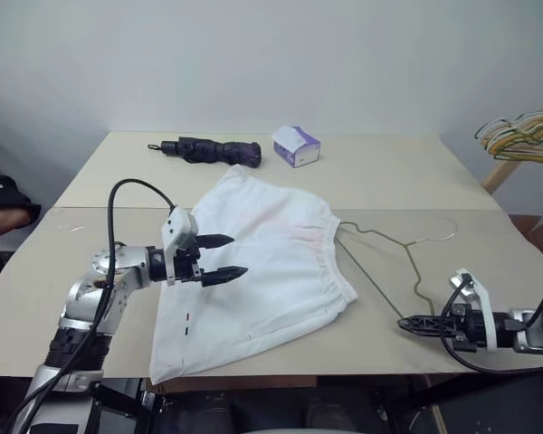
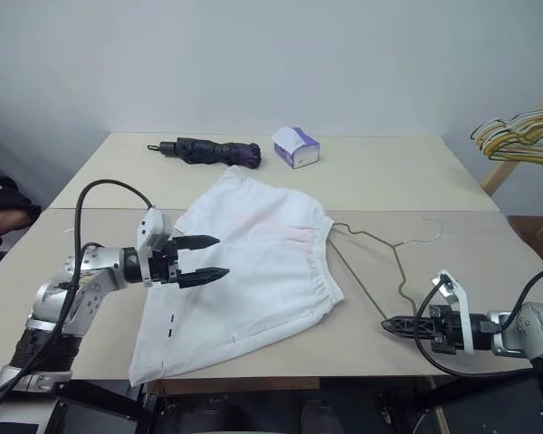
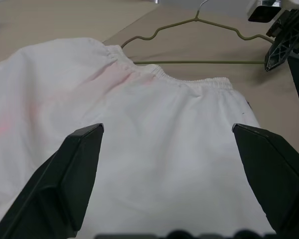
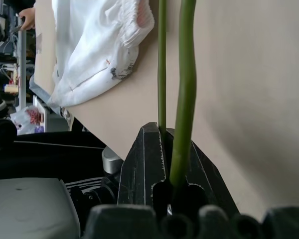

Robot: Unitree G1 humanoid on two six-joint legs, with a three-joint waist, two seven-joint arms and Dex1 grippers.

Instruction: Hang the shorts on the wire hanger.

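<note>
The white shorts (image 1: 262, 262) lie flat on the table (image 1: 416, 172), gathered waistband toward the right, with a faint reddish patch near it. The thin wire hanger (image 1: 407, 262) lies on the table right of the waistband, one end reaching under the waistband's edge. My left gripper (image 1: 238, 256) hovers open over the shorts' left half; in the left wrist view its fingers (image 3: 74, 174) spread wide above the cloth. My right gripper (image 1: 404, 323) is at the table's near right edge, shut on the hanger's near corner, and the wire (image 4: 185, 74) runs out between its jaws.
A folded black umbrella (image 1: 208, 150) and a white-purple tissue box (image 1: 296, 146) sit on the far half of the table. A bunch of coloured hangers (image 1: 520, 136) hangs at the far right. A person's dark sleeve (image 1: 0, 208) shows at the left edge.
</note>
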